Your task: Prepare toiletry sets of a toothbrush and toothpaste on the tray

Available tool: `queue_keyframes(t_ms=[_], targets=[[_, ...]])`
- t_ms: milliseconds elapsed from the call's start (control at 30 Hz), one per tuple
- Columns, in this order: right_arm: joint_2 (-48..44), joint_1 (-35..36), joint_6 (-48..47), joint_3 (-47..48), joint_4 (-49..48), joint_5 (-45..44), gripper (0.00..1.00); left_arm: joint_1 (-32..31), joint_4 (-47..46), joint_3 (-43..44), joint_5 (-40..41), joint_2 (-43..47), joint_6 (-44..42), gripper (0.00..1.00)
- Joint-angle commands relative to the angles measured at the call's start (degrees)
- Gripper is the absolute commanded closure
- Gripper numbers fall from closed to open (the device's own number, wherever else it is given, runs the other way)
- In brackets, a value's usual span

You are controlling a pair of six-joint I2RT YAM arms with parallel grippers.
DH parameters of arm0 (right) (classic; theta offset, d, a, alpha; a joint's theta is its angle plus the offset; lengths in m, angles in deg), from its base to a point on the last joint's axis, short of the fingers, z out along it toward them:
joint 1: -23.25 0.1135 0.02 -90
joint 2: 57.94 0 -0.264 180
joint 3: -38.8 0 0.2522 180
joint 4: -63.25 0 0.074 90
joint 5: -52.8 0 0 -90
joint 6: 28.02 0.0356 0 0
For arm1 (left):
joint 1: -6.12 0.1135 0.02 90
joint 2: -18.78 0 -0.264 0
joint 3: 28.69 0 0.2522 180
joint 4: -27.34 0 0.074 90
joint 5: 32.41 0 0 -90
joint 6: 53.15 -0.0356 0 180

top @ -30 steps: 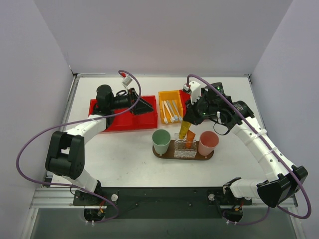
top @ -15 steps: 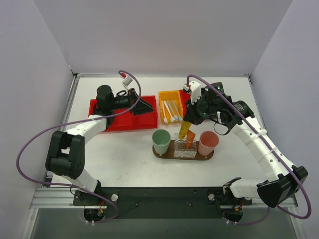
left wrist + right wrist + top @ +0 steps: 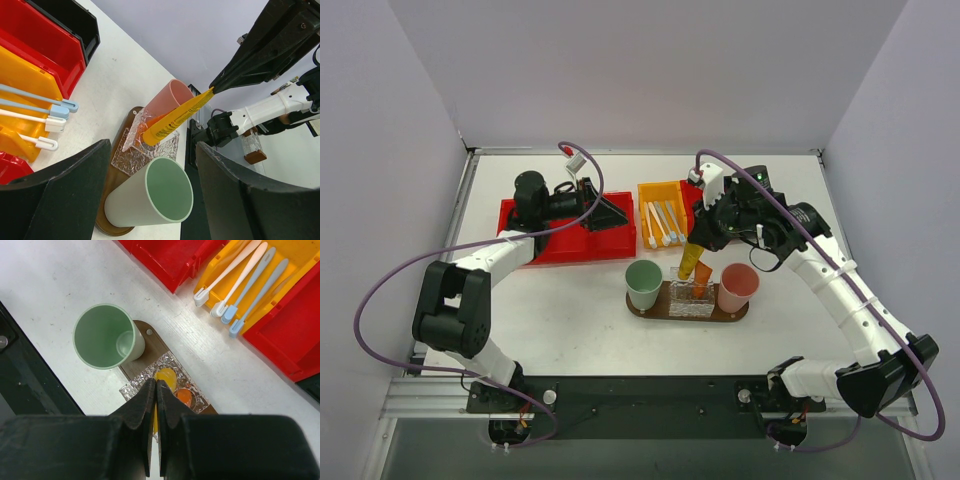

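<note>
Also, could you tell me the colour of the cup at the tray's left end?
Pale green; the round plastic cup shows best in the right wrist view.

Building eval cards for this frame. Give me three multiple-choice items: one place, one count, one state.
1. Where is the green cup?
A) on the tray
B) in a drawer
C) on a shelf
2. How many toothbrushes lie in the yellow bin?
A) two
B) four
C) six
3. The right gripper is:
A) open
B) shut, empty
C) shut on the tube

Answers:
1 A, its base stands on the tray.
2 B, four lie side by side.
3 C, it pinches the tube's flat end.
</note>
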Motion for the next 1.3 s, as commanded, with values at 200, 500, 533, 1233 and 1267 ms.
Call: queue_keyframes(t_ms=[200, 500, 533, 1233, 1267], targets=[[-2.4, 0.3, 0.6, 1.3, -0.1, 2.5, 1.00, 0.4, -3.3, 0.3, -0.9, -0.5, -0.2, 0.21], [-2.1, 0.4, 0.4, 0.5, -0.1, 2.6, 1.00, 0.4, -3.4, 0.1, -0.9, -0.6, -0.1, 0.21], [-2.1, 0.4, 0.4, 0.4, -0.1, 2.6, 1.00, 0.4, -3.4, 0.1, -0.9, -0.7, -0.1, 0.21], [-2.4, 0.5, 0.1, -1.5, -0.1, 2.9, 1.00, 0.4, -3.7, 0.0, -0.9, -0.9, 0.0, 0.21], [-2.5, 0.5, 0.0, -1.6, -0.2, 2.9, 1.00, 0.4, -3.7, 0.0, -0.9, -0.9, 0.0, 0.21]])
